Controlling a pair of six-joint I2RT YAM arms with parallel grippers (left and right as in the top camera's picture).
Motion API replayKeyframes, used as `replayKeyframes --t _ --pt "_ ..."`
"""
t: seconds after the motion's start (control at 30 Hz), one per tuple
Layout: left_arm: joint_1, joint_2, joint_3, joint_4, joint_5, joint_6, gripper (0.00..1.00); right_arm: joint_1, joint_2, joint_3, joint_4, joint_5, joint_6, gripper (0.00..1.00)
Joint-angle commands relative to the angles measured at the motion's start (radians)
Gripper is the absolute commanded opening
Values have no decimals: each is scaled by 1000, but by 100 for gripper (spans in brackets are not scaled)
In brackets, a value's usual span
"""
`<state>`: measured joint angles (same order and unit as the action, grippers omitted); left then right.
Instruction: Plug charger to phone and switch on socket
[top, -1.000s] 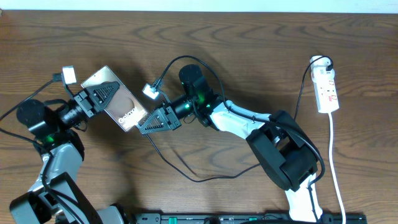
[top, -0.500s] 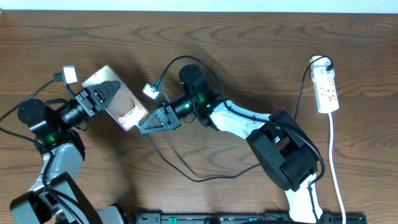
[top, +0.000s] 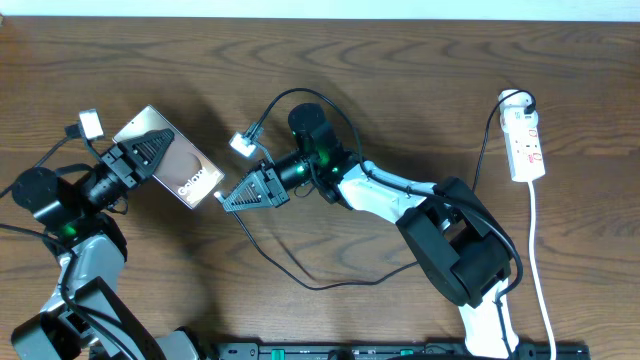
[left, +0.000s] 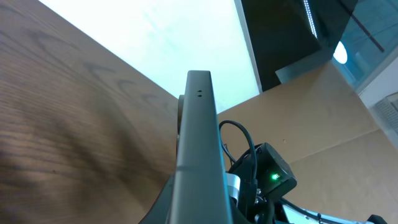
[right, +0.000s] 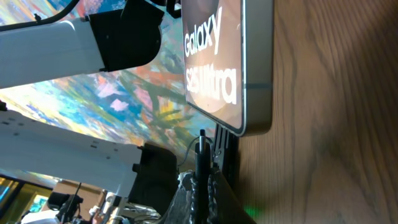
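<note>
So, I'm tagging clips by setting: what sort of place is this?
Likely a robotics lab bench, not a home: a left arm and right arm stand at a wood table, handling a phone, with a power strip on it.

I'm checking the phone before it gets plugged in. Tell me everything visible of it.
The phone is a flat rectangle: glossy brownish face, white "Galaxy Ultra" lettering, grey metallic-looking rim, rounded corners. The left gripper is shut on one end, holding it slanted and apparently lifted over the table's left side. Its free end points at the right gripper, shut on the charger, whose tip sits close but is not inserted.
</note>
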<state>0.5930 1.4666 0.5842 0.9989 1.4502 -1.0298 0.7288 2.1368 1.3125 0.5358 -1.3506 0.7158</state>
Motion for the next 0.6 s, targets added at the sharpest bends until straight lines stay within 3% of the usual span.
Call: replayKeyframes --t 0.0,0.57 --pt "3 0 9 9 16 -23 7 -2 -5 15 -1 6 -7 1" --pt "-49 0 9 9 68 11 7 -2 -5 15 -1 5 -7 1"
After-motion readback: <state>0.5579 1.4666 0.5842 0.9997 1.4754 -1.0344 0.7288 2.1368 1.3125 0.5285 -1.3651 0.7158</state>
